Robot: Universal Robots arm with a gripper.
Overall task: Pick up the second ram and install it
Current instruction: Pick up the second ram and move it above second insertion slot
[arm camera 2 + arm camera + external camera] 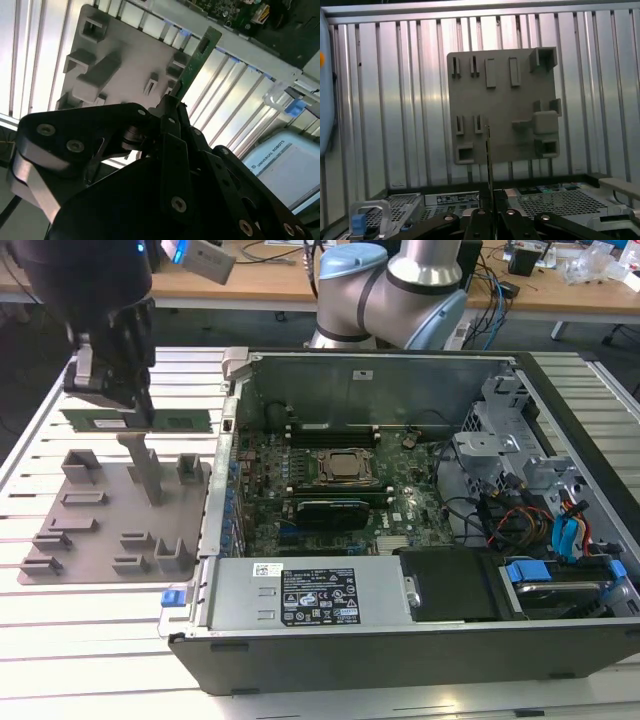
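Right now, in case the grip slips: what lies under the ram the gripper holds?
Under the second ram lies the grey fixture plate, resting on the slatted table. The gripper covers part of the stick, and the plate hides the slats beneath it.

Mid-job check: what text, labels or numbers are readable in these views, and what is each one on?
No text is clear enough to quote.
On the power supply cover, the black label: dense print and marks, too small.
On the white sticker beside it: too small.
On the second ram, held in the gripper: no readable print.
On the pale casing in the second wrist view: slanted print, too blurred.
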